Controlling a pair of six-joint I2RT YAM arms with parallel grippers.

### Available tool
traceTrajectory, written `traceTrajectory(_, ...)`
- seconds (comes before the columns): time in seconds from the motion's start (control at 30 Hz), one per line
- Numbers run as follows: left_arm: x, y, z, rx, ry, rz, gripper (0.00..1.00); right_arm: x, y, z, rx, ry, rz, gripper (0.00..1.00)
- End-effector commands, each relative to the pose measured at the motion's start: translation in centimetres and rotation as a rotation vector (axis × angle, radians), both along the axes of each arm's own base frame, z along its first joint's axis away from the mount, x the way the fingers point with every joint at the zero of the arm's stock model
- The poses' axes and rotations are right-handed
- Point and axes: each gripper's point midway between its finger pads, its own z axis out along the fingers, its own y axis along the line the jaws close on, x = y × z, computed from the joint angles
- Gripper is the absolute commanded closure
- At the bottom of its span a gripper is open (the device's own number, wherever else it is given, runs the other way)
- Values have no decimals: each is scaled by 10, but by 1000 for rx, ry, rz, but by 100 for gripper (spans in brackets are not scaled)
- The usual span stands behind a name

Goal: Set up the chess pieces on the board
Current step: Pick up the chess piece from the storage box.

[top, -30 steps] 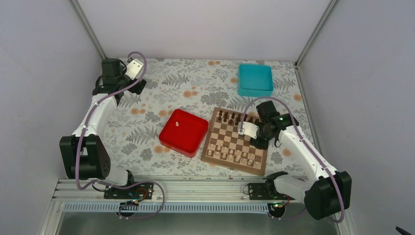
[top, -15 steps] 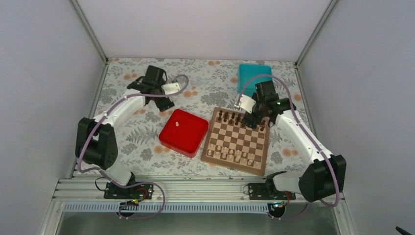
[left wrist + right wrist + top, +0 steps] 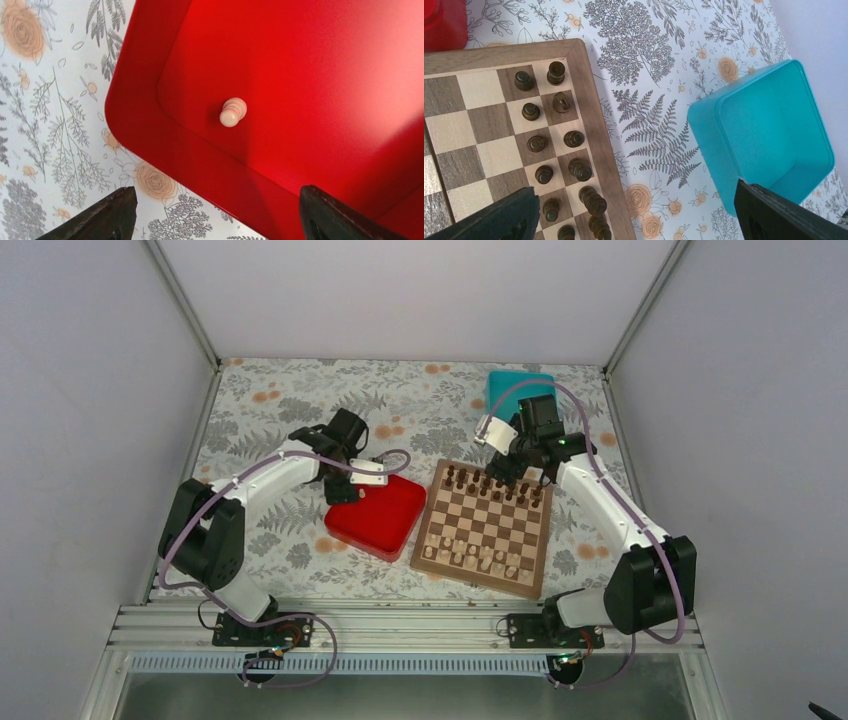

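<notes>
— What moved?
— The left gripper (image 3: pixel 345 491) swung from the far-left corner of the floral-patterned table (image 3: pixel 270 410) to above the red square plastic tray (image 3: pixel 395 525).
— And the right?
— The right gripper (image 3: pixel 499 472) left the middle of the checkered wooden board (image 3: pixel 480 530) for its far edge, jaws now spread.

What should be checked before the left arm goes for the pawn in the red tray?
1. Sight of pawn in tray: ok.
2. Is pawn upright: cannot tell.
3. Left gripper open: ok.
4. Left gripper around pawn: not ok, the pawn lies beyond its tips.
5. Right gripper open and empty: ok.
6. Right gripper off the near rows of the board: ok, it hangs at the far edge by the box.
</notes>
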Motion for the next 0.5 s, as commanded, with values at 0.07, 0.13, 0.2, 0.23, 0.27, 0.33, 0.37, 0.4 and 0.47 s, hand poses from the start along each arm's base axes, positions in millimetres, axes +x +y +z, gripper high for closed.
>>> traceTrajectory(0.07, -5, -15, 1, -9, 52, -124, 22, 1, 1, 0, 19, -11, 12, 0)
traceTrajectory(0.13, -3, -19, 1, -13, 61, -145, 23, -1, 0, -3, 17, -2, 13, 0)
traceTrajectory(0.2, 0, -24, 1, -18, 70, -158, 24, -3, -2, -7, 10, 9, 18, 0)
traceTrajectory(0.23, 1, -25, -1, -20, 74, -165, 25, -4, -2, -8, 10, 10, 19, 0)
traceTrajectory(0.27, 2, -27, -3, -20, 80, -175, 27, -4, -2, -9, 10, 14, 19, 0)
traceTrajectory(0.33, 2, -29, -10, -13, 96, -187, 29, -5, -2, -11, 9, 21, 22, 0)
traceTrajectory(0.37, 2, -30, -13, -11, 104, -194, 30, -5, -3, -12, 8, 23, 22, 0)
traceTrajectory(0.4, 1, -30, -17, -7, 113, -199, 31, -5, -3, -12, 7, 25, 23, 0)
traceTrajectory(0.47, 1, -30, -22, 5, 120, -207, 32, -5, -5, -12, 4, 25, 21, 0)
